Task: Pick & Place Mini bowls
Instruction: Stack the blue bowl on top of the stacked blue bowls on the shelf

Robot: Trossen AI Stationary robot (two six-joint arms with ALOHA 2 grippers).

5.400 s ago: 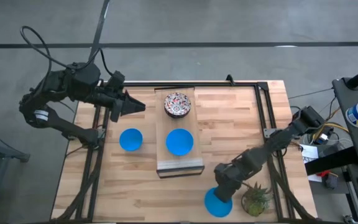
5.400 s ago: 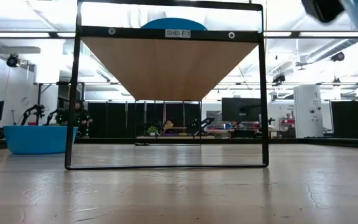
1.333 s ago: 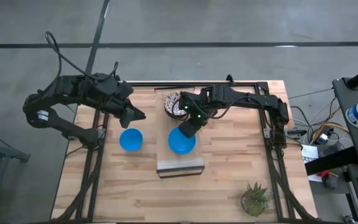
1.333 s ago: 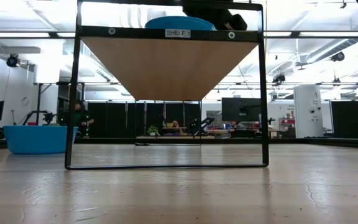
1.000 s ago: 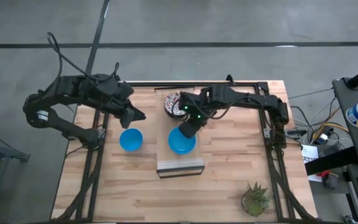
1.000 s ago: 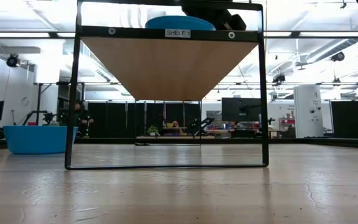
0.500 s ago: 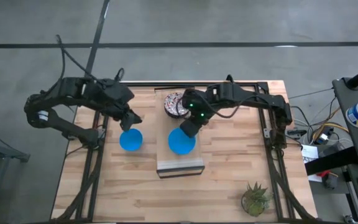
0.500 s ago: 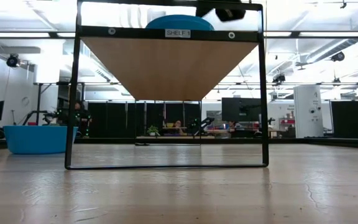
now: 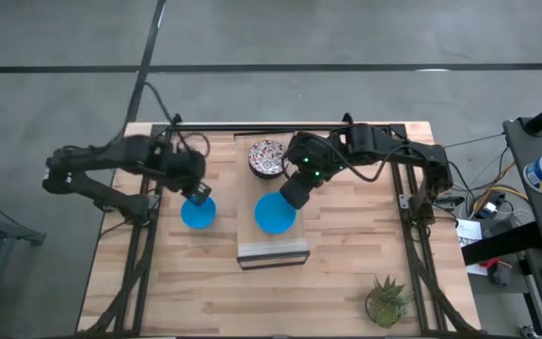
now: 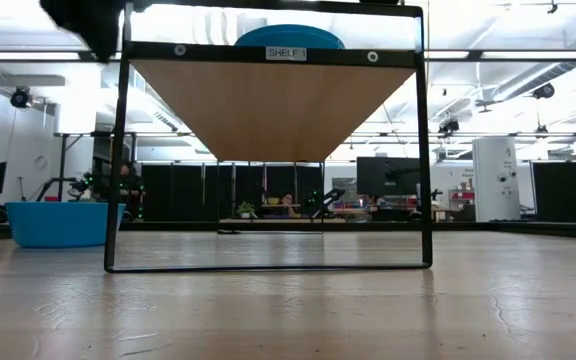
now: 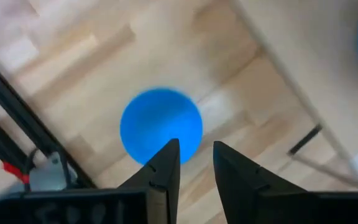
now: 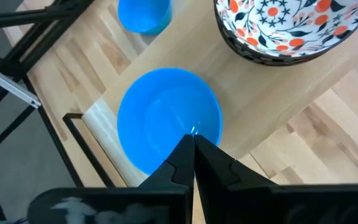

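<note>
hovering at the 12 o'clock rim of the blue bowl on the table (image 9: pixel 198 213), the left gripper (image 9: pixel 196 193) has swung in, fingers slightly apart. the blue bowl on the board (image 9: pixel 274 214) stays put, patterned bowl (image 9: pixel 267 158) at its 12 o'clock. the right gripper (image 9: pixel 293 195), fingers together, has lifted off toward 1 o'clock.

left pincer (image 9: pixel 196 195) now over table's blue bowl (image 9: pixel 198 213)
</note>
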